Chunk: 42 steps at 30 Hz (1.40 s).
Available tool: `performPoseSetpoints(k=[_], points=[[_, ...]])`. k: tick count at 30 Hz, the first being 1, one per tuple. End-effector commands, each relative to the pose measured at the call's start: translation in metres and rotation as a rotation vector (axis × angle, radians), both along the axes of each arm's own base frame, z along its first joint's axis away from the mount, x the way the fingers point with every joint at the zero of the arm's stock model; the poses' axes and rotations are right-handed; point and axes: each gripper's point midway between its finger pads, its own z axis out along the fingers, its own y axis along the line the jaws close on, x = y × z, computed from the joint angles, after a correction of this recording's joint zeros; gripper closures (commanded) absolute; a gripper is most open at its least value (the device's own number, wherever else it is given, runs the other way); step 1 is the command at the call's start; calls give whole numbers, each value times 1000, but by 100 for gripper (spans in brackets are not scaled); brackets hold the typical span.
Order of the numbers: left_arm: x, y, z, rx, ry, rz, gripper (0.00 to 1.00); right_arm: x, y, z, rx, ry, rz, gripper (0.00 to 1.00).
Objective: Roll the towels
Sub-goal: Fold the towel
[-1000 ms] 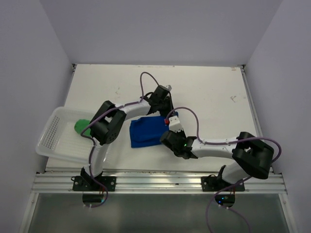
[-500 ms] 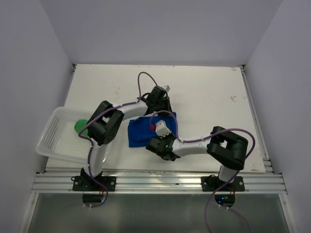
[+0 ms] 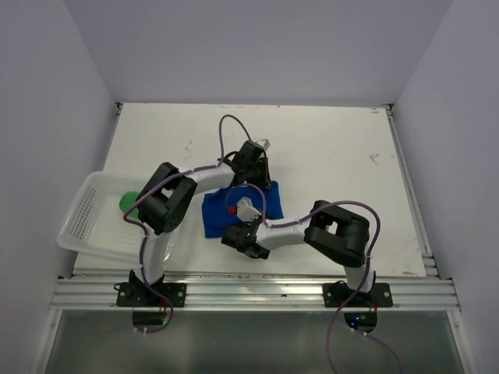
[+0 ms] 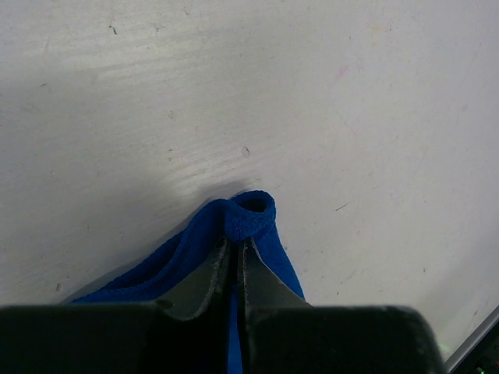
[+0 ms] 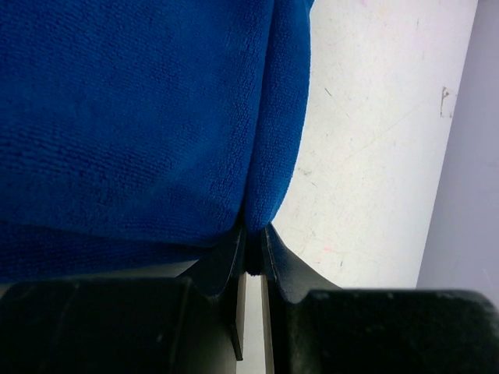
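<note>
You are rolling the blue towel (image 3: 212,218), lying mid-tabletop (image 3: 335,148) beside the basket (image 3: 82,226) holding the green towel (image 3: 129,201), with the left gripper (image 4: 234,253) and right gripper (image 5: 251,234) each pinching a fold in near-closed jaws, so the next move is probably calling for the right gripper to let go while the left keeps holding.

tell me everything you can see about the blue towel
The blue towel is royal blue, soft and fuzzy like terry cloth. It lies partly folded on the white table between the arms, outside the basket. The left gripper pinches a folded corner in its jaws. The right gripper has its jaws shut on a doubled edge.
</note>
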Motion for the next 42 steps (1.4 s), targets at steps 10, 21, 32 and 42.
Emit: performPoseSetpoints(k=[10,21,32,42], points=[[32,41,7,95,-159,115,100,-19,14,-14,51,123,17,89],[31,51,-5,132,-159,150,100,-17,28,37,297,77,-9,68],[31,49,-7,111,-166,153,100,-16,9,59,671,108,-123,65],[23,53,-7,105,-161,157,100,9,-5,98,1246,168,-123,69]])
